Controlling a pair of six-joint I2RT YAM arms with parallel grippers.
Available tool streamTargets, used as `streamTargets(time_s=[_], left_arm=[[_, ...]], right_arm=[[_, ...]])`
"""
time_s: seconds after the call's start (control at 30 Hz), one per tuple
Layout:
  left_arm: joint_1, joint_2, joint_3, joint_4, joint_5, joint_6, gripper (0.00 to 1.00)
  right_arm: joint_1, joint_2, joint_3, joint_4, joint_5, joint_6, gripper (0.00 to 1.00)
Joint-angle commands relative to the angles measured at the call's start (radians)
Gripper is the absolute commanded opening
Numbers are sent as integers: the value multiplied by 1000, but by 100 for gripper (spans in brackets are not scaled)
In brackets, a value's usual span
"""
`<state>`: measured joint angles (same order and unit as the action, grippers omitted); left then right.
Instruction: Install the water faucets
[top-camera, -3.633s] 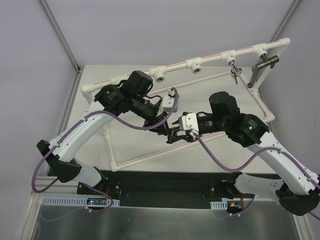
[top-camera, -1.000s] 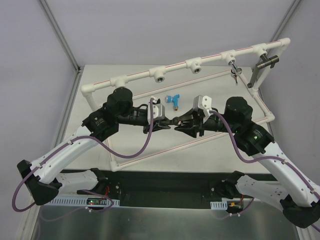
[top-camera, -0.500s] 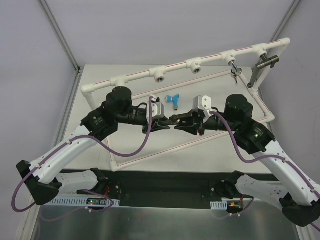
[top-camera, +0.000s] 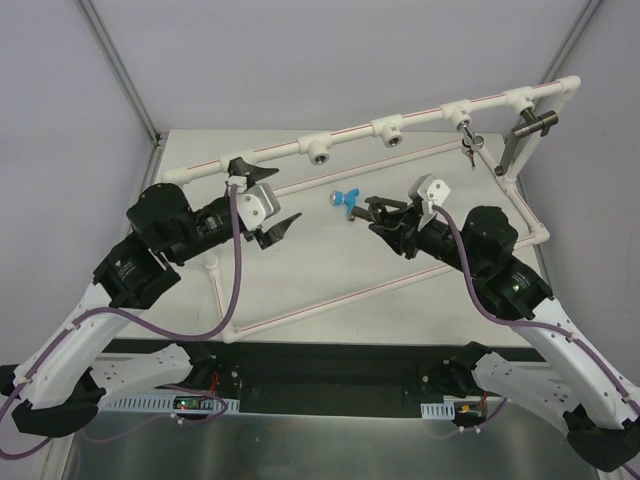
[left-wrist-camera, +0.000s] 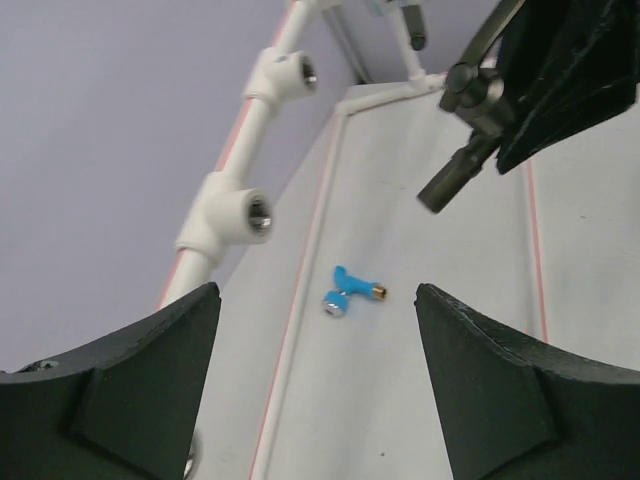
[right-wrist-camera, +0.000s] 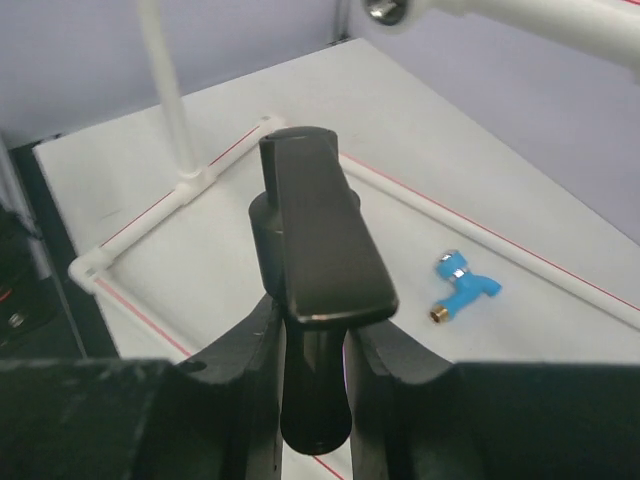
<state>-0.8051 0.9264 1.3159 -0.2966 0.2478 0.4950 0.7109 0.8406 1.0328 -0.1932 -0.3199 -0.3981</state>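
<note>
My right gripper is shut on a dark grey metal faucet and holds it above the middle of the table. In the right wrist view the faucet stands upright between the pads, its flat lever on top. The blue-handled faucet lies loose on the table just left of it, also seen in both wrist views. My left gripper is open and holds nothing, drawn back to the left below the pipe. In its wrist view the left gripper frames the blue faucet far ahead.
The white pipe frame runs along the far side with round threaded sockets. A chrome tap and a dark tap sit at its right end. Thin white rails border the work area.
The grippers met at mid-table on the dark faucet. The right one shut on it, the left opened and pulled back left, and the right carried the faucet up towards the pipe.
</note>
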Motion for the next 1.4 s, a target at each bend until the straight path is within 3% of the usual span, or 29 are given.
streamTargets(time_s=[0.0, 0.2, 0.37, 0.63, 0.9, 1.1, 1.27, 1.33, 1.37], left_arm=[[6, -46, 45, -58, -280, 137, 80], [81, -78, 40, -73, -490, 200, 85], [250, -95, 39, -78, -414, 106, 85], [331, -110, 22, -156, -303, 134, 87], [501, -77, 11, -263, -151, 154, 87], [515, -5, 49, -260, -143, 171, 86], [515, 45, 80, -237, -137, 206, 81], [515, 51, 72, -234, -114, 212, 77], [515, 55, 71, -231, -108, 209, 70]], right_arm=[[-27, -96, -63, 273, 228, 146, 2], [-33, -185, -134, 349, 473, 186, 1], [-44, -206, -129, 351, 648, 245, 2], [-79, -163, -71, 351, 555, 165, 2], [-93, -144, -65, 357, 460, 119, 2], [-102, -117, -56, 382, 394, 76, 1], [-103, -89, -71, 449, 393, 61, 2], [-106, -71, -76, 475, 406, 59, 2], [-105, -61, -79, 498, 410, 56, 2]])
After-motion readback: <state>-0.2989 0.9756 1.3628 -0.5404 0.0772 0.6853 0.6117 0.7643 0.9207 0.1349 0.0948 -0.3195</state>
